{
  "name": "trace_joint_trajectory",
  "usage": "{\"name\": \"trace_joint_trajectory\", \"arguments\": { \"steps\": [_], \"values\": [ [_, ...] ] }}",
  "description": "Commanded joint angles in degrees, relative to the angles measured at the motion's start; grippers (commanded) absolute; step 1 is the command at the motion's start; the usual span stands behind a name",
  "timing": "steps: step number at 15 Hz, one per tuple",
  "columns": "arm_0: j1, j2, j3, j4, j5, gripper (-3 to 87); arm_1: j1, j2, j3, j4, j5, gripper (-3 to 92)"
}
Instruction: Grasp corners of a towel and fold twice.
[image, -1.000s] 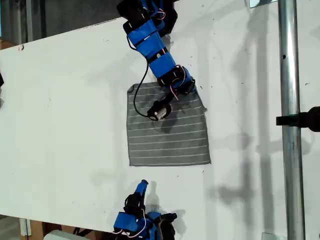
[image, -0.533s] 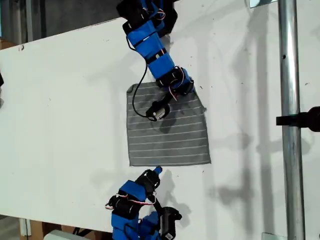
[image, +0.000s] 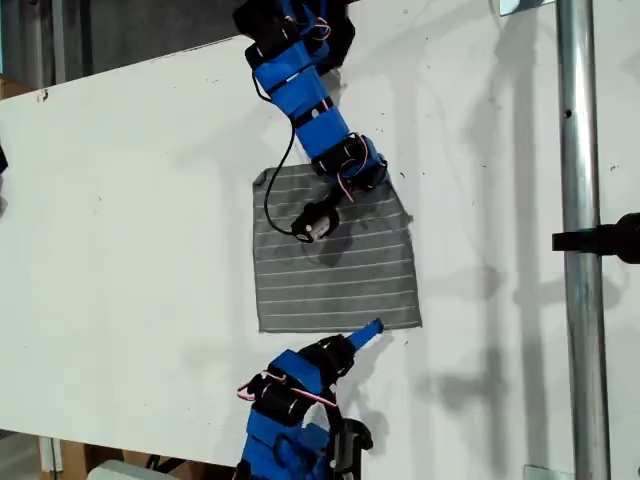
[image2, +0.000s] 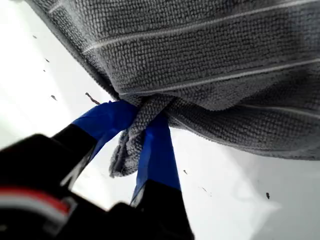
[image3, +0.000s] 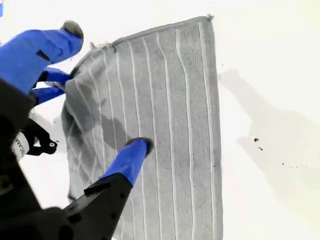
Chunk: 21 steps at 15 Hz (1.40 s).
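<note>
The second gripper (image: 368, 330), jaws wide apart, hovers just beside the near edge of the towel (image: 335, 270), which lies flat on the white table (image: 130, 220). It seems it must next pinch a near corner. Farther, the first gripper (image2: 142, 112) is clamped on a far corner (image2: 127, 145). No container shows.

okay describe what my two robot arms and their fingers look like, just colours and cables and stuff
Both arms have bright blue plastic segments joined by black motor blocks. My first gripper has blue fingers on a black base. My second gripper also has blue fingers. A black cable and thin red and white wires run along the arms.
</note>
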Motion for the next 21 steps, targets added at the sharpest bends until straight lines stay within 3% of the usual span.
{"name": "trace_joint_trajectory", "arguments": {
  "steps": [1, 4, 9, 13, 15, 16, 17, 21],
  "values": [
    [1.5, -5.6, -1.1, -4.3, -2.5, 36.9, 1.8, 0.4, -0.5, 0.8, -0.6, -0.1],
    [3.7, -13.9, -3.3, -10.5, -5.9, 36.0, 1.8, 0.4, -0.7, 0.9, -0.6, -0.1],
    [5.4, -21.7, -2.2, -14.4, -8.4, 34.5, 1.6, 0.4, -0.9, 1.2, -0.6, -0.2],
    [8.1, -29.4, 0.4, -21.9, -12.7, 32.9, 1.1, 0.2, -0.9, 1.5, -0.2, -0.2],
    [8.9, -33.7, 0.9, -26.0, -14.8, 22.2, 1.0, 0.2, -0.9, 1.5, -0.1, -0.2],
    [8.8, -34.6, 0.9, -26.5, -14.7, 7.0, 0.9, 0.2, -0.9, 1.6, -0.1, -0.2],
    [8.5, -34.3, 0.7, -26.2, -13.5, 0.4, 0.7, 0.2, -1.1, 1.6, 0.0, -0.2],
    [7.2, -30.4, 1.6, -24.1, -12.7, -2.9, 0.6, 0.4, -2.2, 2.3, 0.0, -0.2]
  ]
}}
